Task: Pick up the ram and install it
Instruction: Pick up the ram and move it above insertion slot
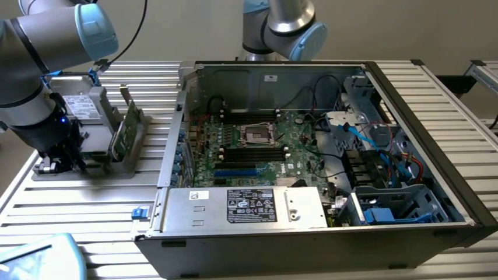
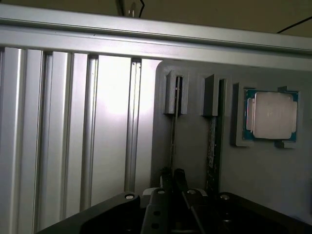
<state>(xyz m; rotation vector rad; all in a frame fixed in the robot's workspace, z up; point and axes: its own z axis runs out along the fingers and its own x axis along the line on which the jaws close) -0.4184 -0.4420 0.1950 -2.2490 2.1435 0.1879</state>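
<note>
Starting at the exterior view's left, the gripper (image 1: 62, 163) is seen low over a gray holder (image 2: 190, 141) on the slatted table (image 1: 86, 198). Its fingers (image 2: 180, 176) are set narrow and pinched on the ram (image 2: 173, 139), which is stood on edge in a holder slot. A second stick (image 2: 212, 146) is slotted just beside it, a silver chip (image 2: 271, 115) is seated beyond, and the open computer case (image 1: 233, 87) is set at the right.
</note>
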